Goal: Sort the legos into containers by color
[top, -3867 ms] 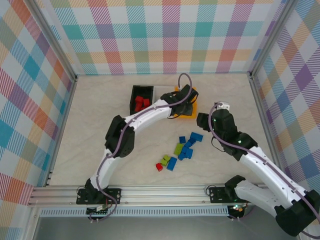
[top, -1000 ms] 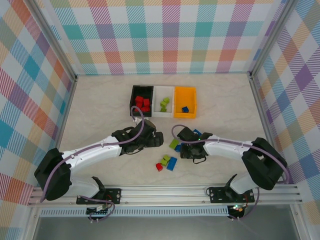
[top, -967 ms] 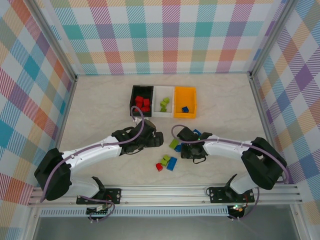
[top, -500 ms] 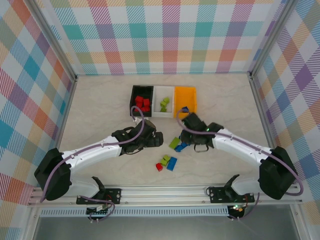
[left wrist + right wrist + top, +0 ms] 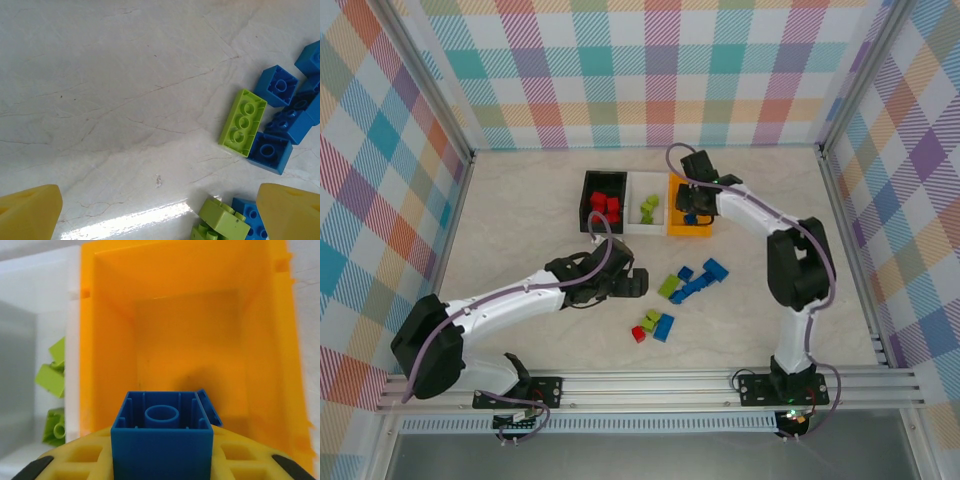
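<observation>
My right gripper (image 5: 162,467) is shut on a blue lego (image 5: 162,437) and hangs over the orange container (image 5: 200,335); from above, this gripper (image 5: 694,205) sits over the orange container (image 5: 706,228). The edge of another blue lego (image 5: 210,409) peeks out behind the held one. The white container (image 5: 634,205) holds green legos (image 5: 648,208), and the black container (image 5: 588,198) holds red legos (image 5: 604,206). My left gripper (image 5: 160,215) is open just above the table, left of the loose legos: a green one (image 5: 242,122), blue ones (image 5: 270,149) and a green pair (image 5: 220,222). From above, the left gripper (image 5: 638,283) lies west of the pile.
Loose legos lie mid-table: green (image 5: 669,287), blue (image 5: 714,270), another blue (image 5: 664,327) and one red (image 5: 638,335). Plaid walls with metal frame rails (image 5: 620,385) enclose the table. The right arm arches along the table's right side.
The right gripper has carried a blue lego from the loose pile back to above the orange container. The left arm has moved back from the containers and opened its jaws.
</observation>
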Action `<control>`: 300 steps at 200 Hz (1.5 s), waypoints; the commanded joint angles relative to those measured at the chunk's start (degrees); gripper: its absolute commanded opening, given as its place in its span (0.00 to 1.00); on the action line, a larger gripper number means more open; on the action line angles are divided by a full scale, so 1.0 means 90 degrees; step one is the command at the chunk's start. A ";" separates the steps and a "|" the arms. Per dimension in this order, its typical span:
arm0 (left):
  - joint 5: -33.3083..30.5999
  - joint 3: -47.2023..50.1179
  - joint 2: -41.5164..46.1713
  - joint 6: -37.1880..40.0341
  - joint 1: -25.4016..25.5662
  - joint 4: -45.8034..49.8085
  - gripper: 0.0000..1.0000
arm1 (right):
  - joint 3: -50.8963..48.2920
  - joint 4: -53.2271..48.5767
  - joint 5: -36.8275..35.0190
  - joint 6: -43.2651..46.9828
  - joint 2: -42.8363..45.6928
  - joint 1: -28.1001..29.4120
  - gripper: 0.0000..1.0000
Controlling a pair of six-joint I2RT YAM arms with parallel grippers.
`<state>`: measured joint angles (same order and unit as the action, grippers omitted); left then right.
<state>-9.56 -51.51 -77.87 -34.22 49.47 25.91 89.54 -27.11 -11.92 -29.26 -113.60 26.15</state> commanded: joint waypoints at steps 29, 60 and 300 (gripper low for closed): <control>0.0551 -0.0579 -0.0643 0.0679 0.0152 0.0333 0.99 | 0.0838 -0.0402 0.0160 0.0038 -0.0400 -0.0014 0.52; 0.0707 -0.1207 -0.1238 0.1033 0.0335 0.0530 0.98 | 0.0379 -0.0249 0.0127 0.0029 0.0403 -0.0025 0.63; -0.0837 -0.4670 -0.4760 0.2347 0.1671 0.2455 0.33 | -0.4303 -0.0254 -0.0384 -0.0389 0.5650 -0.0250 0.66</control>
<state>-15.25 -93.82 -122.63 -13.52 63.64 47.72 51.09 -29.45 -14.55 -32.32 -63.64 24.34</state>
